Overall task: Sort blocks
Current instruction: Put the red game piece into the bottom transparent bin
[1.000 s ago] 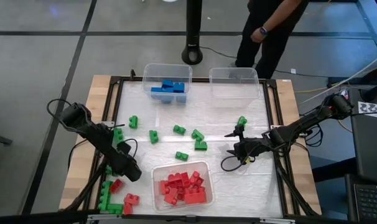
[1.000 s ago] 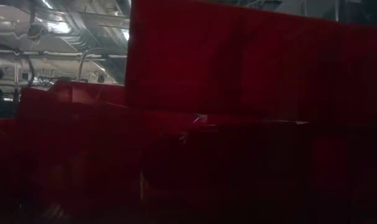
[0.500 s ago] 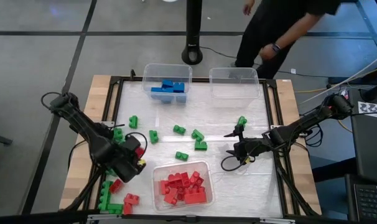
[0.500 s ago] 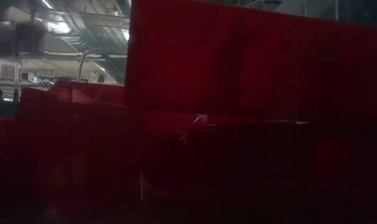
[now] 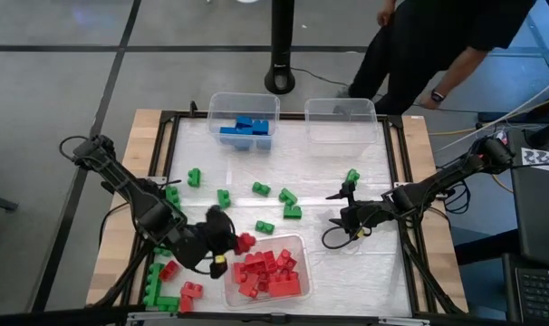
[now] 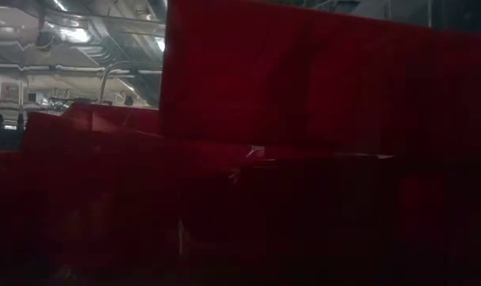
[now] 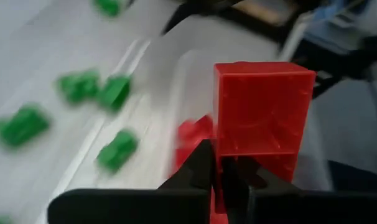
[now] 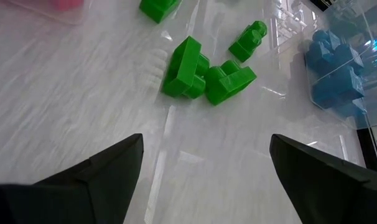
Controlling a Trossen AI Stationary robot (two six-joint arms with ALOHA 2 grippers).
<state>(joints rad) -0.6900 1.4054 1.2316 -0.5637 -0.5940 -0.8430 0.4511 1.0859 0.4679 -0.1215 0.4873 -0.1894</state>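
My left gripper (image 5: 231,243) is shut on a red block (image 5: 245,242) just above the left rim of the bin of red blocks (image 5: 297,243). In the left wrist view the red block (image 7: 263,109) stands beyond the gripper (image 7: 221,171). Green blocks (image 5: 264,226) lie scattered on the table's middle, also in the right wrist view (image 8: 188,68). More red and green blocks (image 5: 168,288) lie at the near left corner. My right gripper (image 5: 340,210) hovers open right of the middle, its fingers (image 8: 107,171) wide apart over bare table. My left gripper pinches the red block between its two fingertips (image 7: 198,168) at the block's edge nearest the wrist (image 7: 238,154). The block is lifted clear and sticks out beyond the fingertips, over the red bin's left rim.
A bin with blue blocks (image 5: 243,127) and an empty clear bin (image 5: 341,119) stand at the far edge. A person (image 5: 438,45) walks beyond the far right corner. Red blocks (image 6: 304,143) close to the low camera fill its view.
My left gripper has risen from the pile at the near left corner with the red block and swung toward the table's right, reaching the red bin's left rim. The person behind the table has moved to the right.
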